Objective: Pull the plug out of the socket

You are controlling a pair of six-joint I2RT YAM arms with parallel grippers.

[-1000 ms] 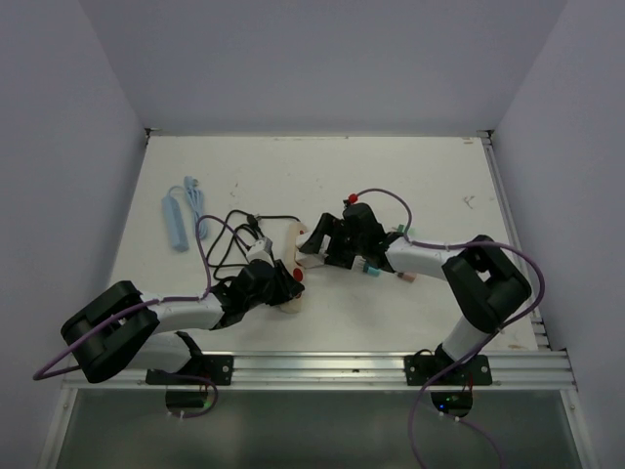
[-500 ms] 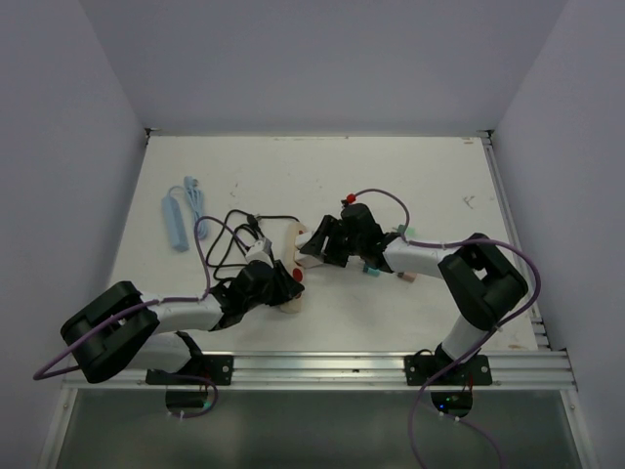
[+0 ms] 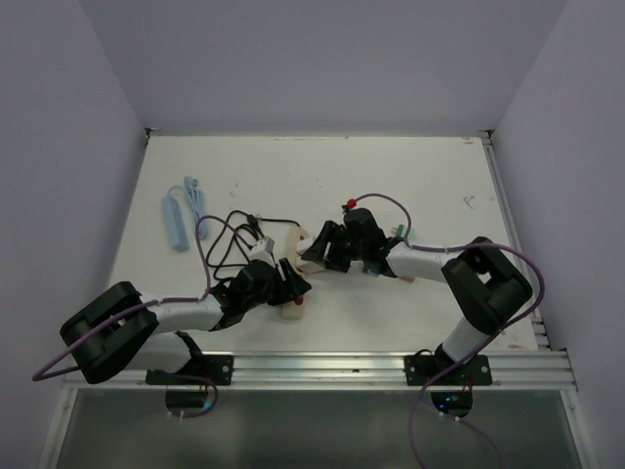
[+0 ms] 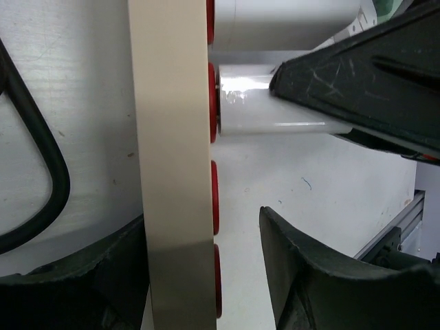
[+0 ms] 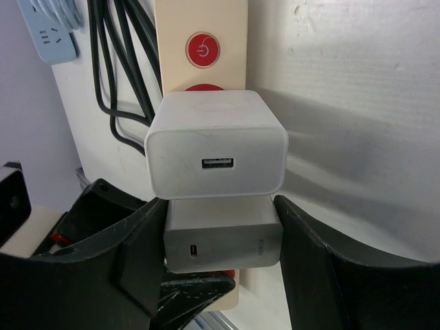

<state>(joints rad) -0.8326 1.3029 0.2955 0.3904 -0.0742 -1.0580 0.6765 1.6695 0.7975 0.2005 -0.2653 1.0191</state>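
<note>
Overhead, left gripper [image 3: 289, 285] and right gripper [image 3: 314, 252] meet on the beige socket [image 3: 296, 235]. Left wrist: socket between slack, parted jaws; clamp firmly first. Right wrist: jaws pinch the lower white plug [image 5: 220, 240]; pull straight off.

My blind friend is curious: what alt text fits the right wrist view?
The right gripper holds the lower charger between its black fingers; a second charger sits just above it in the picture, both white and plugged into a beige strip. Black cords lie left of the strip.
</note>
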